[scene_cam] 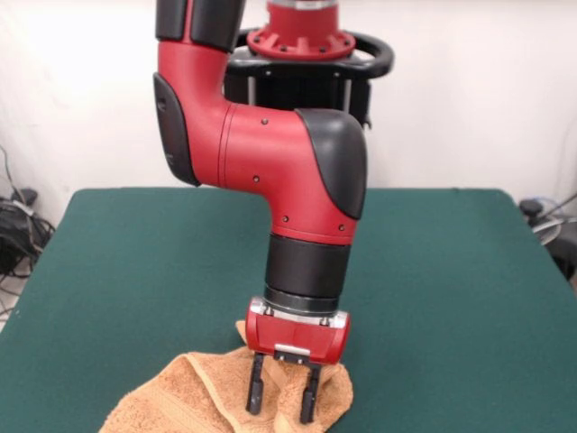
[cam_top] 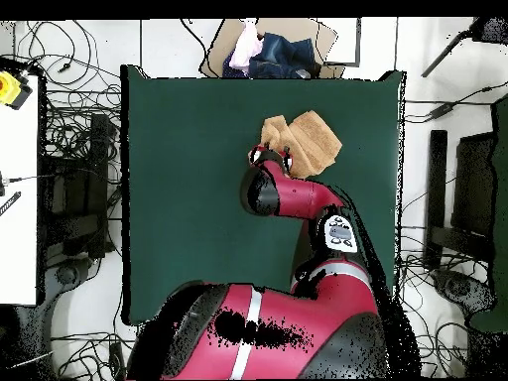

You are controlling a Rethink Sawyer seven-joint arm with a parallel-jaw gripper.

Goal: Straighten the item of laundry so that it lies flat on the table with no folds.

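Note:
The item of laundry (scene_cam: 180, 397) is a light orange-tan towel lying crumpled and folded on the green table (scene_cam: 135, 253), at the near edge in the front view. In the overhead view the towel (cam_top: 310, 139) lies near the table's (cam_top: 189, 179) top edge, right of centre, with a corner doubled over. My gripper (scene_cam: 282, 404) points down at a slant over the towel's right part, its two black fingers (scene_cam: 256, 390) apart and reaching down to the cloth. It stands open, and I see nothing pinched between the fingers. From above, the gripper (cam_top: 270, 154) sits at the towel's left edge.
A cardboard box (cam_top: 223, 60) with mixed clothes stands just beyond the table's top edge in the overhead view. Cables and dark equipment (cam_top: 84, 189) lie along both sides. A white surface with a yellow object (cam_top: 10, 89) is at far left.

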